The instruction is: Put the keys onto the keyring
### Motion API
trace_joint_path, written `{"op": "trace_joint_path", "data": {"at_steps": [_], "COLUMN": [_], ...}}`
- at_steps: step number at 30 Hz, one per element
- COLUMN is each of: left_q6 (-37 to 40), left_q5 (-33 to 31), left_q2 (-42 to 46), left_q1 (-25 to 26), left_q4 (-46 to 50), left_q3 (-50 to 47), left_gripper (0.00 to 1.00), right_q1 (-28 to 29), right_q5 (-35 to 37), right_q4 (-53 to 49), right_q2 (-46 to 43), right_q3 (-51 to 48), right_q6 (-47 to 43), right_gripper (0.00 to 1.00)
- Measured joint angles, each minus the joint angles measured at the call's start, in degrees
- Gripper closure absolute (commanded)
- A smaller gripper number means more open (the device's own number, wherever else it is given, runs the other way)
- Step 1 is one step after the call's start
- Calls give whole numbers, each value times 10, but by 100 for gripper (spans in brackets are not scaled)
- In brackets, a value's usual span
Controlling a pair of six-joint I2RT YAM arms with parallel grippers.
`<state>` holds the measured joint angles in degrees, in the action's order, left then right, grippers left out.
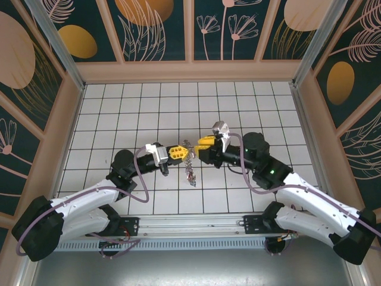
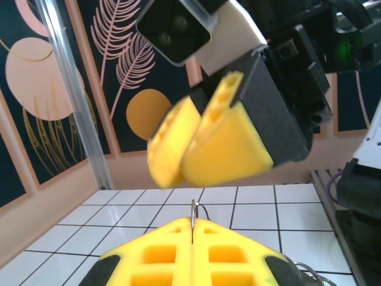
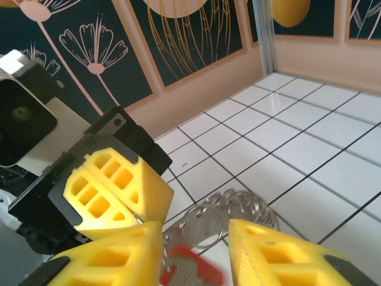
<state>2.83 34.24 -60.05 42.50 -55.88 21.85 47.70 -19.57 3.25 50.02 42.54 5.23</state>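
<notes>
The left gripper (image 2: 192, 229) has its chunky yellow honeycomb-plastic jaws pinched tight on a thin wire loop of the keyring (image 1: 190, 162), which hangs between both arms. The right gripper (image 3: 195, 241) is partly open and gripping nothing, with a blurry red-headed key (image 3: 199, 269) in the gap.

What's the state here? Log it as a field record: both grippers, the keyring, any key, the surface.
left gripper: shut on the thin silver wire keyring
right gripper: open, tip to tip with the left gripper
red-headed metal key: blurred, low between the right gripper's spread fingers; contact unclear
keyring position: between the two grippers; cannot tell whether its lower end touches the table
surface: white tiled table
</notes>
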Motion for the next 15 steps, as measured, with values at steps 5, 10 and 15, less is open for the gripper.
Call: {"op": "trace_joint_path", "data": {"at_steps": [5, 10, 15], "left_q6": [-24, -49, -62], "left_q5": [14, 20, 28], "left_q2": [0, 0, -1], "left_q1": [0, 0, 0], "left_q4": [-12, -28, -39], "left_q3": [0, 0, 0], "left_gripper": [100, 100, 100], "right_q1": [0, 0, 0], "right_q5": [0, -4, -29], "right_q4": [-48, -75, -93], "right_q2": [0, 0, -12], "right_q3": [22, 22, 22], "right_q6": [-78, -110, -133], "right_gripper": [71, 68, 60]}}
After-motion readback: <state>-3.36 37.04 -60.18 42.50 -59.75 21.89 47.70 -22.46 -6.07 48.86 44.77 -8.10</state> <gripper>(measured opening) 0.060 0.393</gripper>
